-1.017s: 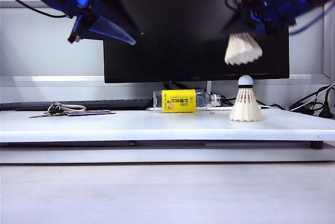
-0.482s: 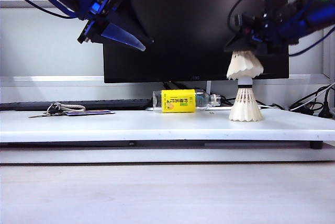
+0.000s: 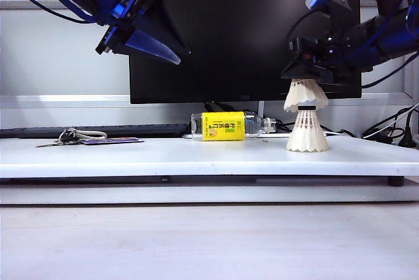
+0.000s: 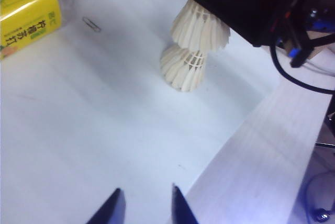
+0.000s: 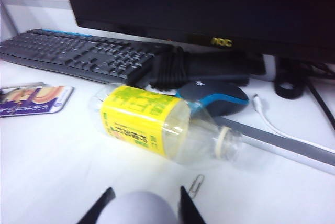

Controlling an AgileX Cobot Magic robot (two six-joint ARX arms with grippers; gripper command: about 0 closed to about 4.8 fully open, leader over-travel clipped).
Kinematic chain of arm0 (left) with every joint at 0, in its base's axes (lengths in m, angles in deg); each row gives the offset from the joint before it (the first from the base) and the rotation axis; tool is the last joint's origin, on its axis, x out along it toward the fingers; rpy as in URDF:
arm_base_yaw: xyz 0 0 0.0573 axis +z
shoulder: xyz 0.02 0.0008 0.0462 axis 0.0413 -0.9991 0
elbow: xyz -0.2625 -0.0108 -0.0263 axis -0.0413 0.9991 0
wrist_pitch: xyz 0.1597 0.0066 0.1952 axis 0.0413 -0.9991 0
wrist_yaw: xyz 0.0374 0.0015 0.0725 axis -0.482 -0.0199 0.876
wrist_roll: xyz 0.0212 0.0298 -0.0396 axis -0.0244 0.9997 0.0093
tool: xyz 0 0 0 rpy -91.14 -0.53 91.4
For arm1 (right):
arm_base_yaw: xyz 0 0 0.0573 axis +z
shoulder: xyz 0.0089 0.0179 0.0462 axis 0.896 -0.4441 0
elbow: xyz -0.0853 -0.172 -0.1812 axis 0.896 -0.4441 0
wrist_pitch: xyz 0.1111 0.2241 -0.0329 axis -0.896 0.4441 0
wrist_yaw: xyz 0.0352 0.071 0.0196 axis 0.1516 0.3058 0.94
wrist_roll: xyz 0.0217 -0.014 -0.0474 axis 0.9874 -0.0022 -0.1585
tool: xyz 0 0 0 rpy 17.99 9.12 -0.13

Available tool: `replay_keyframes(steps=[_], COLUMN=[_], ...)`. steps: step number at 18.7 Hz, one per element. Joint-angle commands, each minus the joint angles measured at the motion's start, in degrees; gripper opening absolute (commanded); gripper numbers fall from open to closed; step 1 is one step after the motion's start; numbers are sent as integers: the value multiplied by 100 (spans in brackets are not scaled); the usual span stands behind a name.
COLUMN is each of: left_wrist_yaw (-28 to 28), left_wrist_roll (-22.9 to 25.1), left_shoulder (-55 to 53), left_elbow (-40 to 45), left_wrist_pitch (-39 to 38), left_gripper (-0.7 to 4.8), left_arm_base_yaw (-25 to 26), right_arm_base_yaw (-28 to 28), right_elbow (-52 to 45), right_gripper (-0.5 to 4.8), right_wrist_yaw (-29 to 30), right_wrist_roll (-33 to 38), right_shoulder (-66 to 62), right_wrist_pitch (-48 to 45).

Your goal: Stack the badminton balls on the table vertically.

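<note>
White table [image 3: 163,156]: right gripper [image 3: 306,78] gripping stacked shuttlecock [image 3: 305,95].

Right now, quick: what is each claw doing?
Left claw: open, holding nothing, raised above the table.
Right claw: shut on the upper shuttlecock, set over the standing shuttlecock.

A clear bottle [image 3: 230,125] with a yellow label lies on its side in front of a dark monitor [image 3: 245,31], cap end toward the right in the exterior view. A paperclip [image 5: 195,184] lies just beside its neck. Behind the bottle sit a black-and-blue mouse [image 5: 215,97] and a black keyboard [image 5: 78,54]. Keys [image 3: 69,137] and a flat card-like item [image 3: 111,140] lie at the left. A white cable [image 5: 285,130] runs at the right, with dark cables [image 3: 386,133] beyond.
</note>
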Motion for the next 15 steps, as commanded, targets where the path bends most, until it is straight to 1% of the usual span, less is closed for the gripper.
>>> replay_keyframes(steps=[1,15], left_wrist_yaw=[76,181], left_wrist_roll=[28,76], left_shoulder=[9,-37], left_elbow=[-4,-2], left_wrist_pitch=[190,190], left_gripper=[125,125], left_arm_base_yaw=[-4,-4], right_arm_base_yaw=[-4,-4], right_elbow=[15,13], right_gripper=[138,139], right_wrist_yaw=[11,146], right_wrist_roll=[31,66], right_shoulder=[-118,-302], right_wrist_pitch=[-140,-22])
